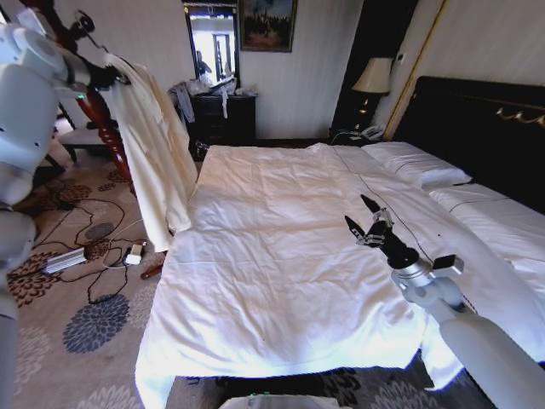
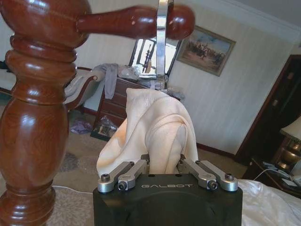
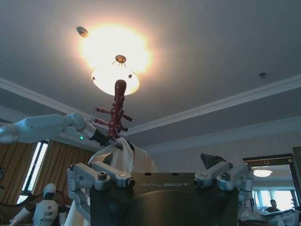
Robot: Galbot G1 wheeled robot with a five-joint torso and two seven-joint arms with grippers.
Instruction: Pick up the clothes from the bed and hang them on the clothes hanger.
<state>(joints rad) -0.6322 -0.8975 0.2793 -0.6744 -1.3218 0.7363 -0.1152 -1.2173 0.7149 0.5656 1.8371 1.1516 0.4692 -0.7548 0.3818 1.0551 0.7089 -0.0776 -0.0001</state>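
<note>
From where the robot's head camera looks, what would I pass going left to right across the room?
The robot's left arm → the reddish-brown wooden pole → the cream garment hanging beside it → the white bed → the right gripper, open above the quilt → the black headboard.

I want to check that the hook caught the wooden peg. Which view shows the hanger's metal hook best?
The left wrist view: the silver hook runs over the wooden peg directly above the clothes. In the head view that spot is small, above the left claw. The right wrist view shows the pole too distant to make out the hook.
</note>
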